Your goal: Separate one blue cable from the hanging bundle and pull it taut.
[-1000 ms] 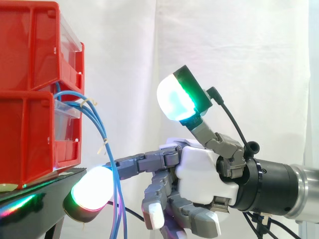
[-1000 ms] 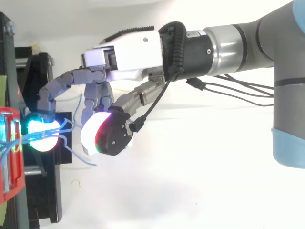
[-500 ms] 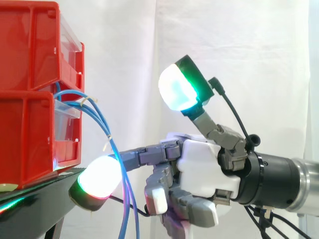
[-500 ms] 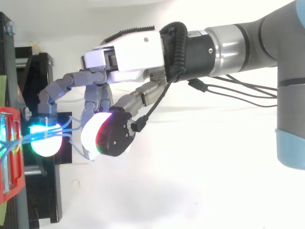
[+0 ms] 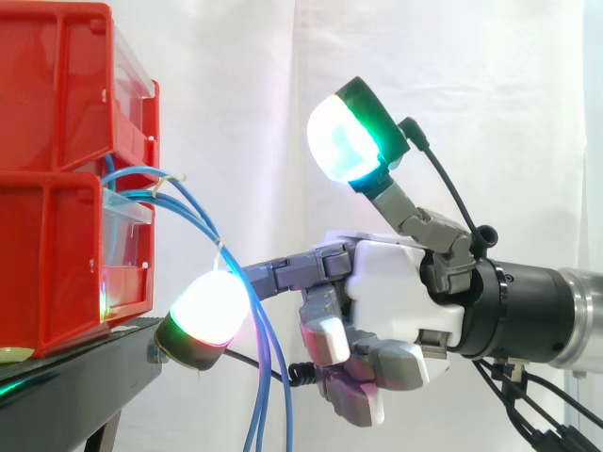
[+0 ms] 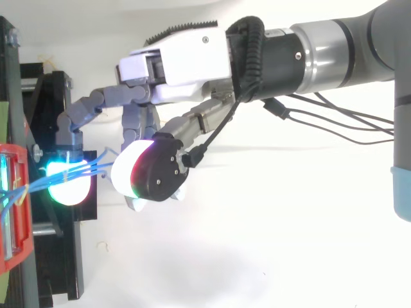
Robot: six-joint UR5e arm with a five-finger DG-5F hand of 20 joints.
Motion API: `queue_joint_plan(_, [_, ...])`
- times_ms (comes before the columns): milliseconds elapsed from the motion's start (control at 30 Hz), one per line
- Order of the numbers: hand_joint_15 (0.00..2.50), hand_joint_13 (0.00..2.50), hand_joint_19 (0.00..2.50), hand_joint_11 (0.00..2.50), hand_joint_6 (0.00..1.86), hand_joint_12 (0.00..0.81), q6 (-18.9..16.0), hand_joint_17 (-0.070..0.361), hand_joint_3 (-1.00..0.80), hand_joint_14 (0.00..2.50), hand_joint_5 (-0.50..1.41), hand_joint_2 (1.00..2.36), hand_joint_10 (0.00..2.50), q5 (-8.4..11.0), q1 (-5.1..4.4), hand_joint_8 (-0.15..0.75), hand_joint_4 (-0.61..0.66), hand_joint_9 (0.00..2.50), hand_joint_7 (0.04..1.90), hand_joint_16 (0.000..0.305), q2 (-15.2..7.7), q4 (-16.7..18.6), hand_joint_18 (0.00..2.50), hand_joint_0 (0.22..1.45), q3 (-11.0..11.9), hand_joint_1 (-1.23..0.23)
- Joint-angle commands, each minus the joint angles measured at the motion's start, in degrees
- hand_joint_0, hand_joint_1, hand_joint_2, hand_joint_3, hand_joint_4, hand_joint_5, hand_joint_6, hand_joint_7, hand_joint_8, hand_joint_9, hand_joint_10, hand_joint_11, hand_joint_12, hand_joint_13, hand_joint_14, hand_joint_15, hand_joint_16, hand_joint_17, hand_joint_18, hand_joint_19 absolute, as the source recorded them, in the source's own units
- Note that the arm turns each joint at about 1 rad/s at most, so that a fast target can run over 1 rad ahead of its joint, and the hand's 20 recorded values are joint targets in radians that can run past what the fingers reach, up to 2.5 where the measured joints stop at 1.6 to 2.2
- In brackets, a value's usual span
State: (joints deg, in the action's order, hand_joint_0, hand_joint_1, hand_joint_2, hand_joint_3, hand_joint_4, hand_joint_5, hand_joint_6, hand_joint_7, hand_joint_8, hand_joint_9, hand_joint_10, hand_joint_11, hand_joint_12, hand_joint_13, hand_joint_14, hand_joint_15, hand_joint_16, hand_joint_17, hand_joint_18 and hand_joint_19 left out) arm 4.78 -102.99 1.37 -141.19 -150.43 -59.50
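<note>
Rightward since a second ago: the robot hand [image 5: 396,292] has drawn away from the red bins [image 5: 57,188]. Its outstretched fingertip [image 5: 209,306] pushes the blue cables [image 5: 193,212] outward, the thumb raised well apart, nothing pinched. From above, the cables run from the bins across that fingertip [image 6: 69,186], over the black stand [image 6: 64,256].

Top view, my log: white-shelled robot hand with grey fingers [image 6: 186,61] reaches in from the right. Thin blue cables [image 6: 32,184] run from the red plastic bin [image 6: 13,212] at the black metal stand's [image 6: 61,256] left edge, across one bent finger's green-glowing fingertip [image 6: 69,187].
</note>
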Motion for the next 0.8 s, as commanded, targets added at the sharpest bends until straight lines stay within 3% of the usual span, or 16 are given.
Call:
queue_joint_plan(0, [0.32, 1.57, 0.16, 0.31, 0.50, 0.378, 0.1, 0.189, -0.50, 0.01, -0.01, 1.00, 0.01, -0.02, 0.12, 0.282, 0.33, 1.35, 0.95, 0.084, 0.6, -1.1, 2.32, 0.34, 0.0, -0.41])
queue_joint_plan(233, [0.31, 1.63, 0.17, 0.26, 0.50, 0.362, -0.1, 0.183, -0.50, 0.01, 0.05, 1.00, 0.01, -0.81, 0.56, 0.209, 0.29, 1.54, 0.94, 0.081, 1.5, -2.7, 2.35, 0.35, 0.0, -0.37])
queue_joint_plan(467, [0.31, 1.69, 0.20, 0.19, 0.51, 0.310, 0.0, 0.164, -0.50, 0.01, 0.11, 1.00, 0.01, -1.25, 1.53, 0.147, 0.15, 1.81, 1.06, 0.073, 2.2, -4.8, 2.32, 0.43, 0.0, -0.09])
queue_joint_plan(767, [0.36, 1.66, 0.32, 0.28, 0.51, 0.257, 0.0, 0.137, -0.50, 0.01, 0.13, 1.00, 0.01, -1.25, 1.79, 0.104, 0.08, 1.90, 1.18, 0.061, 2.2, -4.9, 2.18, 0.58, 0.0, -0.30])
